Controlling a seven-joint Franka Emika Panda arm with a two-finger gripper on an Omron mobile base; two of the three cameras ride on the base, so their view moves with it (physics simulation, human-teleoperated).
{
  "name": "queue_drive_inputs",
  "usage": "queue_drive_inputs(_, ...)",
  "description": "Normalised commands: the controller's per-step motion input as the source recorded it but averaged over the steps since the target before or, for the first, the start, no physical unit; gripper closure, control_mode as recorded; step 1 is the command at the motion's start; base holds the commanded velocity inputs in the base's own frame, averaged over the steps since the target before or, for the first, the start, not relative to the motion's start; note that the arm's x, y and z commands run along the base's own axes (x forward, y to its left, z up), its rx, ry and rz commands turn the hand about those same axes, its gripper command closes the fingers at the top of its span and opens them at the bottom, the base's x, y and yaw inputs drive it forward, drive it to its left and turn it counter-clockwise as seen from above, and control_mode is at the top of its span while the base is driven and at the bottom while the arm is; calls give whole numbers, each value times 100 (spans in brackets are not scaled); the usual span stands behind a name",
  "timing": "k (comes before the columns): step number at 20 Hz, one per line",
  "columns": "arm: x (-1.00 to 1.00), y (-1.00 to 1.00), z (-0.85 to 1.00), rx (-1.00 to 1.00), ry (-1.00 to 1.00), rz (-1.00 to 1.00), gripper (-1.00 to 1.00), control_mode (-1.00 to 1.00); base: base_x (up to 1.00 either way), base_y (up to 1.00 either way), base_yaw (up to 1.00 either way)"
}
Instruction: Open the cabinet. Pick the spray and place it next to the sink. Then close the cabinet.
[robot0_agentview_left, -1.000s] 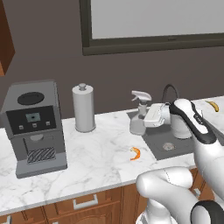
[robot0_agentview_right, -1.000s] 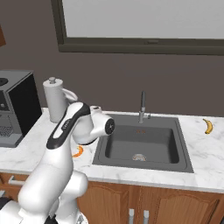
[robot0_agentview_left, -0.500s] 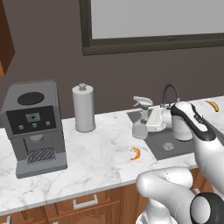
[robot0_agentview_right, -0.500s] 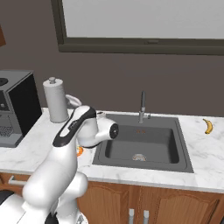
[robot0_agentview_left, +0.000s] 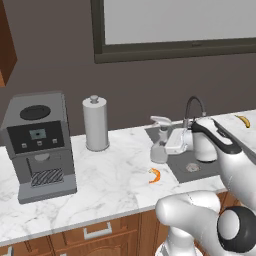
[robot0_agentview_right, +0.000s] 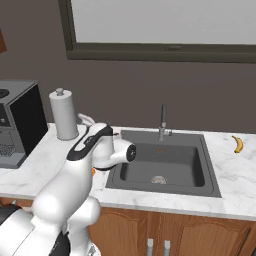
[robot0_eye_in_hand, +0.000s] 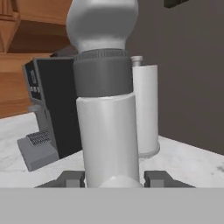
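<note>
spray (robot0_agentview_left: 160, 145) | upright between tool (robot0_eye_in_hand: 114, 178) fingers | tool clamped on spray | beside sink (robot0_agentview_right: 165, 165)

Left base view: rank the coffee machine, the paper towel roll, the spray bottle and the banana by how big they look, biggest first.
1. coffee machine
2. paper towel roll
3. spray bottle, held by the gripper
4. banana, though it lies farthest from the camera.

I see a dark grey-brown wall (robot0_agentview_right: 150, 95) — wide dark-framed window (robot0_agentview_right: 165, 25) above — and a white marble counter (robot0_agentview_left: 100, 185).
</note>
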Motion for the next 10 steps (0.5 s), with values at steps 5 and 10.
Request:
queue_drive_inputs(5,17,0,-31,-4,3,1,100,-100,0,0,0)
queue_drive_inputs(10,19,0,-24,-7,-1,3,100,-100,0,0,0)
